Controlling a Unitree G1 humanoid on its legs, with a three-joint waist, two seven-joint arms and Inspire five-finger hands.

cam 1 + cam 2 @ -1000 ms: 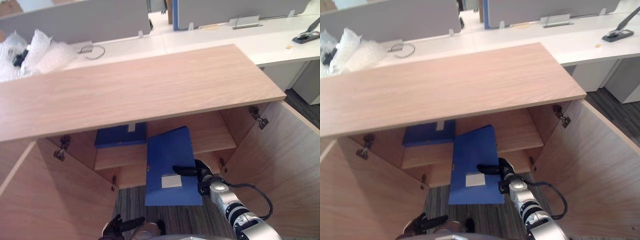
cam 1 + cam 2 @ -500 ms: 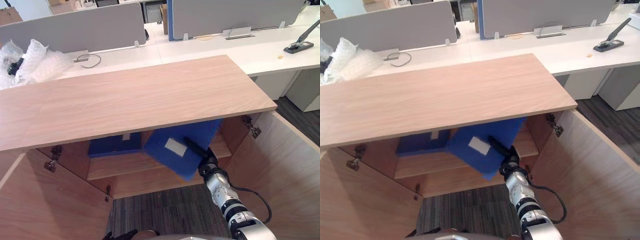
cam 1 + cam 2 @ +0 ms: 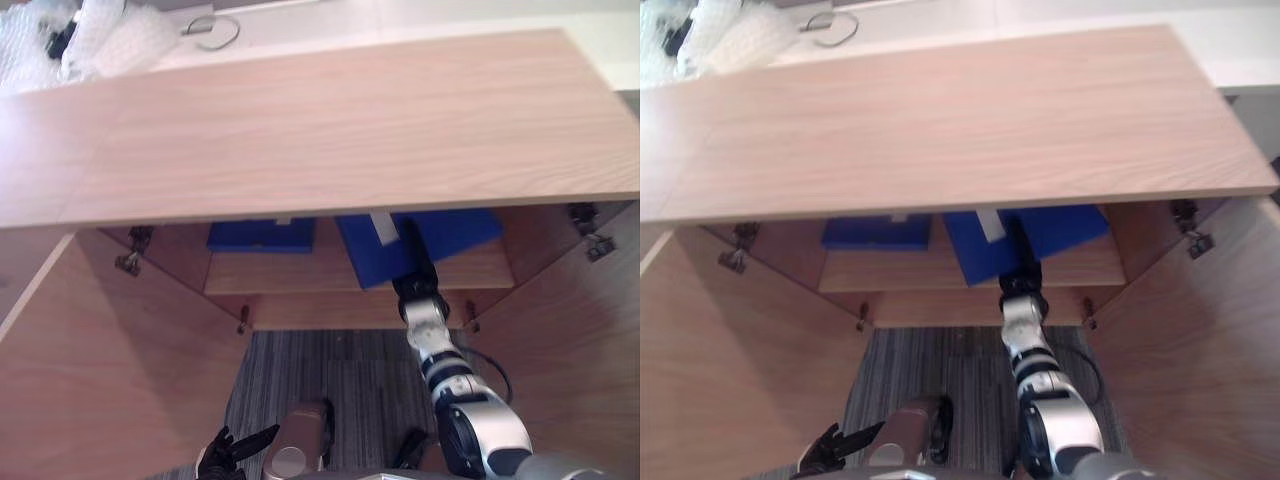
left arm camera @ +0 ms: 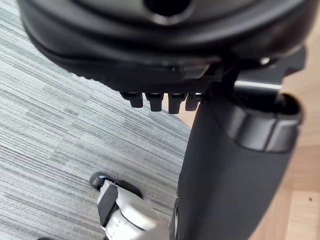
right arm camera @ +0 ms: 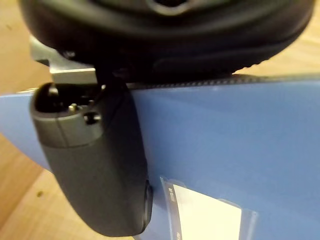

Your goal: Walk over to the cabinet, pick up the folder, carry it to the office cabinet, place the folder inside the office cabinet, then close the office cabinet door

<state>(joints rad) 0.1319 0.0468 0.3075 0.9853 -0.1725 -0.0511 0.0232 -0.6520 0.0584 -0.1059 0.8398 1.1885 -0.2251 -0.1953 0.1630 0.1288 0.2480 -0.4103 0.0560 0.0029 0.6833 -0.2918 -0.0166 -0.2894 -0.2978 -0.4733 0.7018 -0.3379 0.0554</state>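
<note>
The blue folder (image 3: 450, 235) with a white label lies on the office cabinet's inner shelf (image 3: 290, 275), mostly under the wooden top (image 3: 320, 120), its near corner sticking out over the shelf edge. My right hand (image 3: 413, 262) reaches into the cabinet and grips that near part. In the right wrist view its thumb (image 5: 100, 170) presses on the folder's cover (image 5: 240, 145) beside the label, and the fingers underneath are hidden. My left hand (image 3: 222, 460) hangs low over the carpet with relaxed fingers, holding nothing.
Both cabinet doors stand wide open, the left door (image 3: 110, 370) and the right door (image 3: 570, 340). A second blue folder (image 3: 262, 236) rests on the shelf to the left. Bubble wrap (image 3: 110, 30) and a cable (image 3: 210, 28) lie on the white desk behind.
My right hand has pushed the folder from in front of the cabinet up and in under the top, onto the shelf. The camera has tipped down and moved closer.
</note>
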